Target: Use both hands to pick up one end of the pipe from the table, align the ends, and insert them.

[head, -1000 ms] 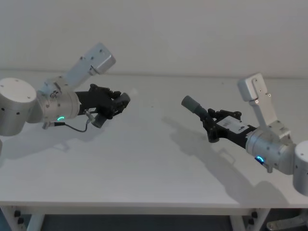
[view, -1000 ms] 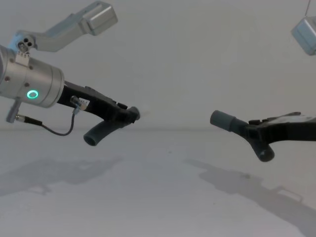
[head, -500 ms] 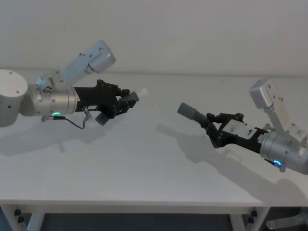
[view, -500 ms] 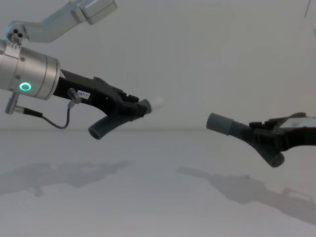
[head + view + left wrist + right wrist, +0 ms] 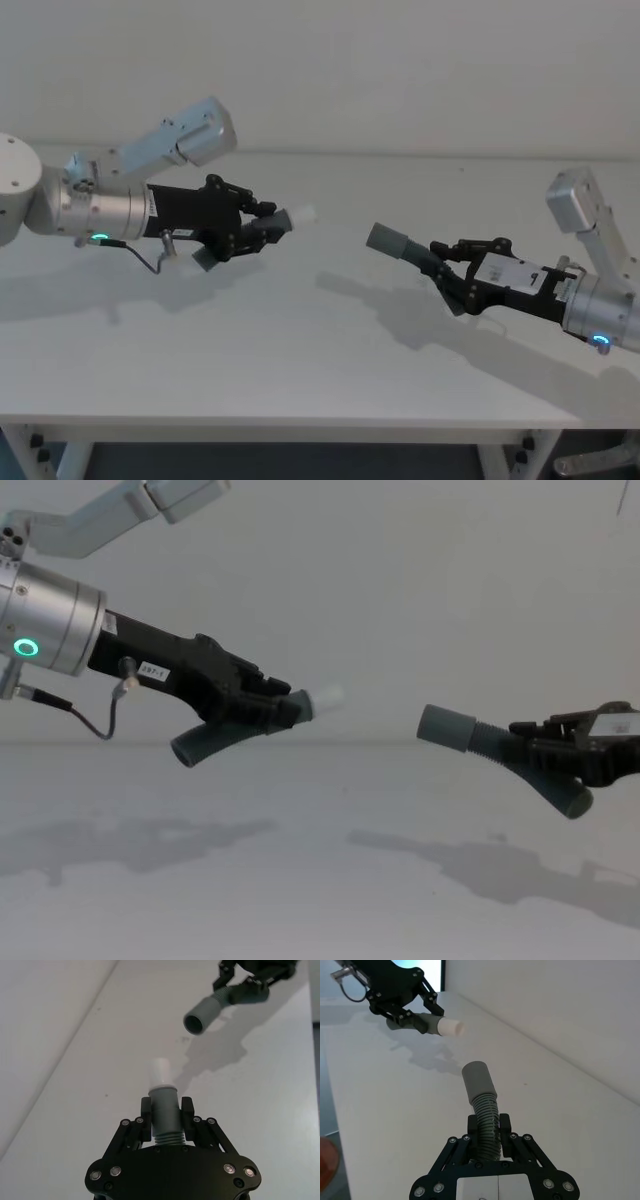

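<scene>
Pickup done. My left end effector (image 5: 252, 226) clamped on tipped hose piece (image 5: 285, 217), my right end effector (image 5: 447, 268) clamped on cuffed hose piece (image 5: 392, 243). Both held above table (image 5: 300, 370), roughly facing, well apart. Remaining: align, close gap, insert.

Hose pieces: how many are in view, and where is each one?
2. One hose piece, with a whitish tip, is in the left hand; the other hose piece, with a grey cuff, is in the right hand. Both hang above the table, apart.
</scene>
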